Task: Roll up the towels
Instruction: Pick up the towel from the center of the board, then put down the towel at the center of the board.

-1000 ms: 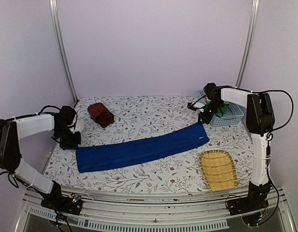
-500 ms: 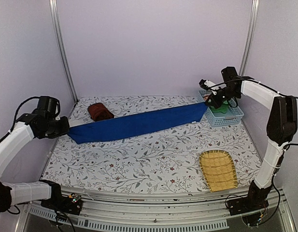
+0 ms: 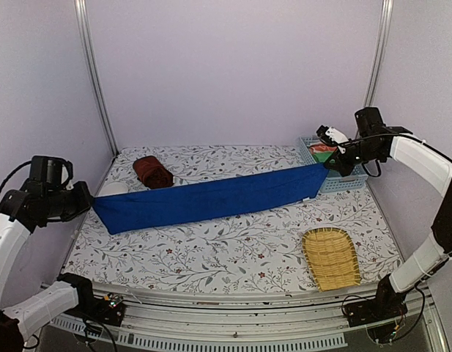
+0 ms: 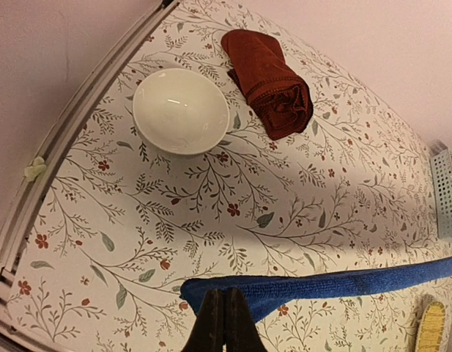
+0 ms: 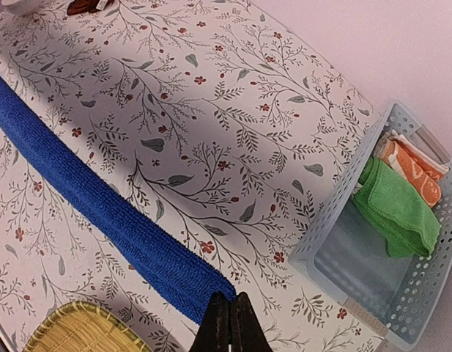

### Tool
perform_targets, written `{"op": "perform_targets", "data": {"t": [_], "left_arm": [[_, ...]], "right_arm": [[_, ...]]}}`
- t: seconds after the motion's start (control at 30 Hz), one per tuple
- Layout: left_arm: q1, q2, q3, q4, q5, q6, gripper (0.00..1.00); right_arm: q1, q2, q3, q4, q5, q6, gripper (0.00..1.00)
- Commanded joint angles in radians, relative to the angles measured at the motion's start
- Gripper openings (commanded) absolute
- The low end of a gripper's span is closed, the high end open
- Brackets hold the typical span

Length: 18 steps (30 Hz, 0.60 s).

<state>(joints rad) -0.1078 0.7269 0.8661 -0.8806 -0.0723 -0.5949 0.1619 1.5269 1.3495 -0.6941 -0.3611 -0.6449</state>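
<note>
With the left gripper (image 3: 89,201) and right gripper (image 3: 327,166) each pinching an end of the blue towel (image 3: 211,199) stretched taut, pulling wider could slip a corner free.

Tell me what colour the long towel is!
The long towel is blue; top external view.

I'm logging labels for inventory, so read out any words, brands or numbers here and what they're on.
None: no words, numbers or logos are readable in any view. The blue towel, red towel, white bowl, plastic basket and woven tray show no lettering; the tablecloth carries only a floral print.
</note>
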Motion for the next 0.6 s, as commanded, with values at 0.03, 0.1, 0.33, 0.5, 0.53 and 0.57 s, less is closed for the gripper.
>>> {"op": "perform_targets", "data": {"t": [0.03, 0.1, 0.33, 0.5, 0.53, 0.57], "left_arm": [[0.008, 0.002, -0.059, -0.031, 0.08, -0.049, 0.0], [0.008, 0.048, -0.078, -0.01, 0.103, -0.056, 0.0], [0.01, 0.341, -0.07, 0.104, 0.014, -0.055, 0.0], [0.015, 0.536, -0.027, 0.218, -0.049, -0.027, 0.0], [0.019, 0.562, -0.02, 0.236, -0.057, -0.024, 0.0], [0.021, 0.584, -0.012, 0.249, -0.061, -0.017, 0.0]], "right_arm": [[-0.013, 0.019, -0.033, 0.005, -0.004, -0.022, 0.02], [-0.013, 0.071, -0.013, 0.001, -0.008, -0.033, 0.02], [-0.012, 0.386, 0.204, 0.01, 0.029, -0.038, 0.03], [-0.01, 0.629, 0.461, -0.026, 0.057, -0.003, 0.02], [-0.008, 0.664, 0.501, -0.03, 0.065, 0.001, 0.02], [-0.005, 0.691, 0.534, -0.031, 0.074, 0.007, 0.02]]}}
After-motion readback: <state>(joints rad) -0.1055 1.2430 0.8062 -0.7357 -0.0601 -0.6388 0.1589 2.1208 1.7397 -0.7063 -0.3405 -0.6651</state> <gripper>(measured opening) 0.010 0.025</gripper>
